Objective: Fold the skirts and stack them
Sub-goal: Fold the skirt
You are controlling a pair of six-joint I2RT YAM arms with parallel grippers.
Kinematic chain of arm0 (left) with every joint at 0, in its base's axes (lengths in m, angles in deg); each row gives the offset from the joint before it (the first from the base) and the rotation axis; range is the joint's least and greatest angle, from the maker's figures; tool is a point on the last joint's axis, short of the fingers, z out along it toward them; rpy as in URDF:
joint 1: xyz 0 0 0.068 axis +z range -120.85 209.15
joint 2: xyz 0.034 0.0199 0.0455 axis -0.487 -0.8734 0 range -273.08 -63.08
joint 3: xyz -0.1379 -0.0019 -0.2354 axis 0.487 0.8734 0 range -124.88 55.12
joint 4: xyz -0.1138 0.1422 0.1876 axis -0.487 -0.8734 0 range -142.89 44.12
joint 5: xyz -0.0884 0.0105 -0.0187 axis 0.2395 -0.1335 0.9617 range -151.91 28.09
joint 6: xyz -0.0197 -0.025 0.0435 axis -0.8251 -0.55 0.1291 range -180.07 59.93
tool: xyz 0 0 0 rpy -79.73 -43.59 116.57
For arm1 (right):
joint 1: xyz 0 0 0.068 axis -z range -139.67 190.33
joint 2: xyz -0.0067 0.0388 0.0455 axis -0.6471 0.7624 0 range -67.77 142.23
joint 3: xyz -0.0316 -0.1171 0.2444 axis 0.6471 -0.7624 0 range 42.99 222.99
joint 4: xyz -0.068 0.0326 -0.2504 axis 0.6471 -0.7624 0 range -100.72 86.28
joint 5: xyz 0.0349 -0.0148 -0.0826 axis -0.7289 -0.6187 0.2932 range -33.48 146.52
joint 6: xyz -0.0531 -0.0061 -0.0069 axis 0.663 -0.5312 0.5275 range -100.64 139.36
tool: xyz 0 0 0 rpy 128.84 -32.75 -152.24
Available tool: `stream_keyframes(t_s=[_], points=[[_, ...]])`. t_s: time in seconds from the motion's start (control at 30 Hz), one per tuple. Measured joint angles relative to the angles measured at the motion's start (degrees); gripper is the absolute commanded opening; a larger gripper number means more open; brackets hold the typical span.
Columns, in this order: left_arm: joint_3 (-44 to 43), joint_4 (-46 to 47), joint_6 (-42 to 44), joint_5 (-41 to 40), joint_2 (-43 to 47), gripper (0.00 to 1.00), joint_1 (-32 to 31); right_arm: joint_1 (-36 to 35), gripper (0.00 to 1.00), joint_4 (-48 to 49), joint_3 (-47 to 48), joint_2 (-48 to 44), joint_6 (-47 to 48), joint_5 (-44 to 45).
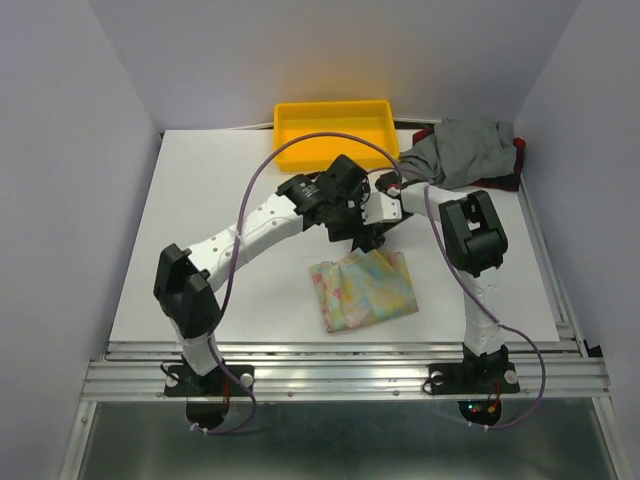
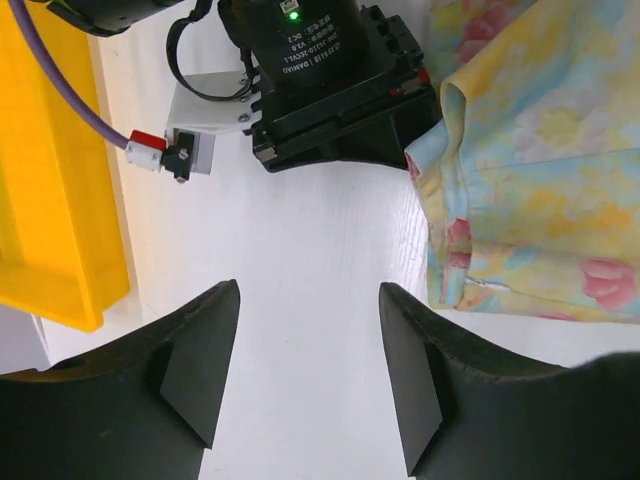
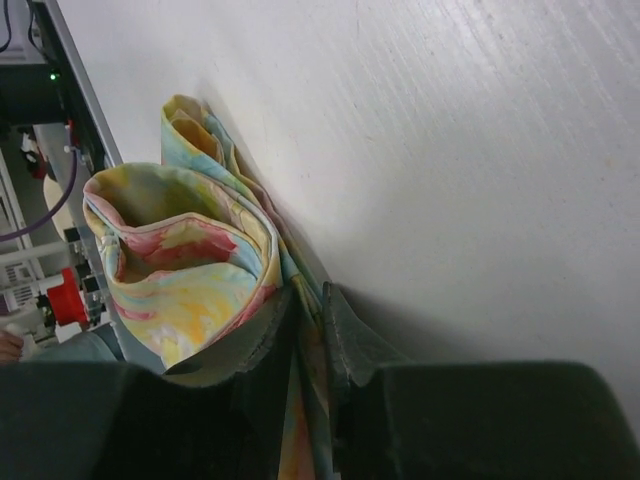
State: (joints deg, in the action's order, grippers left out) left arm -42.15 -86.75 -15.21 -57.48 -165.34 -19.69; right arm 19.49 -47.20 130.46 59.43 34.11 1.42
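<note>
A white table (image 1: 200,200) has a yellow tray (image 1: 283,140) at the middle of its far edge, and both arms (image 1: 270,220) crowd together in front of it, hiding the far edge of the floral skirt (image 1: 365,292). That skirt is a folded, bumpy square of yellow, pink and blue near the middle of the near edge; the grey skirt (image 1: 465,150) lies heaped on the red plaid skirt (image 1: 519,165) at the far right corner. The left gripper (image 2: 310,300) gapes over bare table, and the right gripper (image 3: 308,300) pinches a fold of the floral skirt.
</note>
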Motion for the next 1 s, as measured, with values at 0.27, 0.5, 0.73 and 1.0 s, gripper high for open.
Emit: stream_keyframes(t_s=[0.27,0.5,0.73,1.0], points=[[8.6,1.5,-13.9,11.5,8.9,0.62,1.9,1.7,0.31,-0.9,7.1,0.0,-5.1,2.1],[14.1,5.5,-28.0,18.7,7.0,0.67,8.2,3.9,0.43,-3.3,9.9,-0.8,-5.2,2.1],[13.2,8.1,-28.9,21.6,0.9,0.72,8.3,3.8,0.43,-7.1,9.9,-0.8,-4.0,1.2],[13.1,8.1,-25.7,20.4,-5.9,0.71,7.4,3.8,0.41,-7.6,9.8,-0.6,-3.0,1.2]])
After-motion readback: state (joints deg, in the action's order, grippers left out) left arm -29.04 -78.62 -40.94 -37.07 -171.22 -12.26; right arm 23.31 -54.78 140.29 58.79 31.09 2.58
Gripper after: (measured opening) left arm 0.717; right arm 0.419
